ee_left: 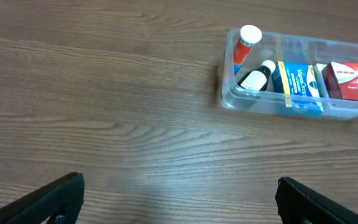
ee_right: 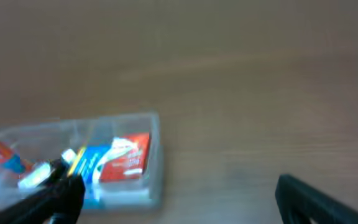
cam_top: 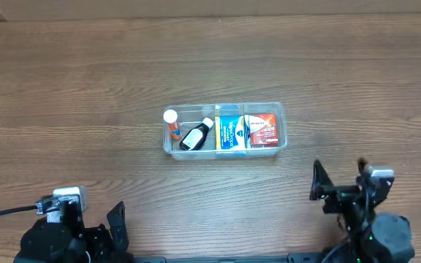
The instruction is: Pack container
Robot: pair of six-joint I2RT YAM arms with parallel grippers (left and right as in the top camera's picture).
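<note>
The clear plastic container sits mid-table. It holds an orange tube with a white cap, a dark bottle with a white cap, a blue box and a red box. It also shows in the left wrist view at upper right and, blurred, in the right wrist view at lower left. My left gripper is open and empty near the front edge, at the left. My right gripper is open and empty at the front right, apart from the container.
The wooden table surrounds the container on all sides. Both arm bases sit at the table's front edge. A cable runs off to the left from the left arm.
</note>
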